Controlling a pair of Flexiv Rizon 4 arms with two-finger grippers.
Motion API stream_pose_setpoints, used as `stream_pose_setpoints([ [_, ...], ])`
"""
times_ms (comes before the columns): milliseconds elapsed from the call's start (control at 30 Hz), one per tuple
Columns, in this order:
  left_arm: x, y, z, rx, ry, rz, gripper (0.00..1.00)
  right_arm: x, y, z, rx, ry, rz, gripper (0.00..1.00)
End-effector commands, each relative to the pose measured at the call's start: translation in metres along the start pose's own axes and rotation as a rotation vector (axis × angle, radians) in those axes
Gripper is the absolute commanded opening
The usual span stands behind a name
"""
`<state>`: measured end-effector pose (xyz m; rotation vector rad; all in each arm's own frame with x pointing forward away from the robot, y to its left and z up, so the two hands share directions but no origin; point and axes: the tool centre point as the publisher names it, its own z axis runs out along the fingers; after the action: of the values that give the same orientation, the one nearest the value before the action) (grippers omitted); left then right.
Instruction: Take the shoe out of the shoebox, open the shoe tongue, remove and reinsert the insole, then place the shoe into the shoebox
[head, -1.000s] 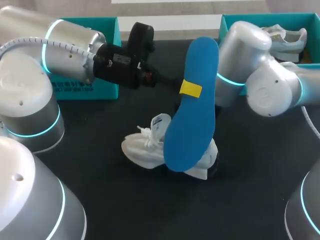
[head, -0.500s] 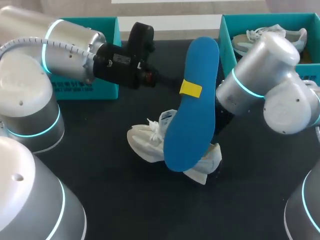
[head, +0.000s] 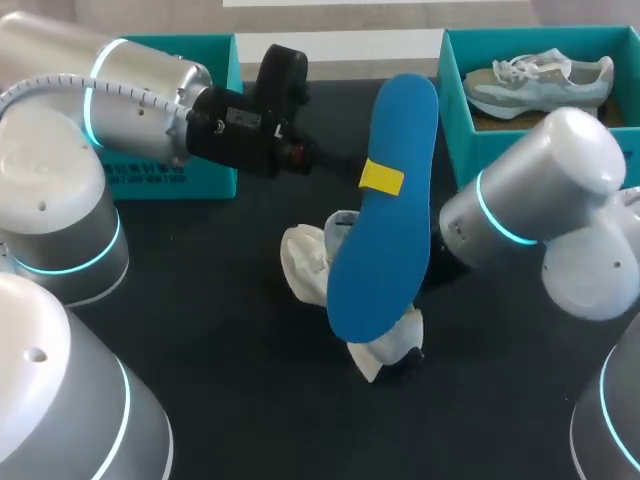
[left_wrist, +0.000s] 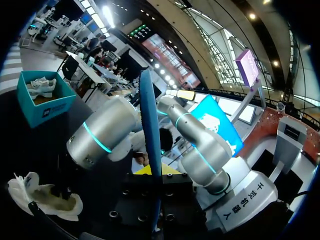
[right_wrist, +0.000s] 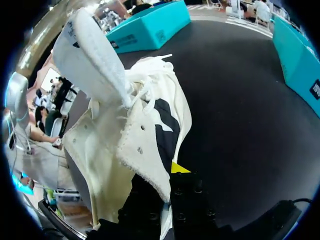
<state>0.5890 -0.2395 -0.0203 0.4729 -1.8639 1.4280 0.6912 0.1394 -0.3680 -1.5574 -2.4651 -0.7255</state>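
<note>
so the left end effector (head: 381, 177) is clamped across the middle of the blue insole (head: 380, 250), with one yellow tip on the face toward the camera. It's holding the insole upright, clear of the surface (head: 200, 350). My guess is it's parked up there so the shoe can be lined up under the lower end for the reinsert. From the left wrist you only get the insole edge-on, a thin blue strip running out between the fingers

the white shoe (head: 305, 265) is mid-surface, right under and behind the insole, not in any box. The right end effector (right_wrist: 167, 172) looks closed on its side wall near the collar: one yellow tip shows outside the canvas, and I take the other to be inside the shoe. The tongue (right_wrist: 92, 57) is flipped up and away with the laces loose, I'd say to keep the opening wide

the teal shoebox (head: 455, 90) far right has a grey sneaker (head: 540, 78) lying in it. Another teal box (head: 170, 175) sits far left, mostly behind the left arm

hard to see: from the head view the insole covers much of the shoe and part of the right end effector. I can't tell if the insole's lower end touches the shoe, and no view shows inside the shoe
</note>
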Motion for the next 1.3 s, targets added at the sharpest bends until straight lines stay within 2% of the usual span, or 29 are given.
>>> stream_pose_setpoints([
  [33, -0.001, 0.001, 0.001, 0.000, -0.001, 0.000, 0.00, 0.006, -0.009, -0.011, -0.150, -0.214, 0.309, 0.00],
  [233, -0.001, 0.001, 0.001, 0.000, -0.001, 0.000, 0.00, 0.006, -0.009, -0.011, -0.150, -0.214, 0.309, 0.00],
  [333, -0.001, 0.001, 0.001, 0.000, -0.001, 0.000, 0.00, 0.001, -0.005, -0.006, -0.138, -0.209, 0.348, 0.00],
  [567, -0.001, 0.001, 0.001, 0.000, -0.001, 0.000, 0.00, -0.003, 0.007, 0.003, -0.148, -0.185, 0.328, 0.00],
  [767, -0.001, 0.001, 0.001, 0.000, -0.001, 0.000, 0.00, -0.008, 0.009, 0.006, -0.149, -0.196, 0.345, 0.00],
  [1067, -0.001, 0.001, 0.001, 0.000, -0.001, 0.000, 0.00, -0.003, 0.007, 0.029, -0.191, -0.197, 0.413, 0.00],
  [1300, -0.001, 0.001, 0.001, 0.000, -0.001, 0.000, 0.00, -0.001, 0.005, 0.042, -0.174, -0.199, 0.443, 0.00],
])
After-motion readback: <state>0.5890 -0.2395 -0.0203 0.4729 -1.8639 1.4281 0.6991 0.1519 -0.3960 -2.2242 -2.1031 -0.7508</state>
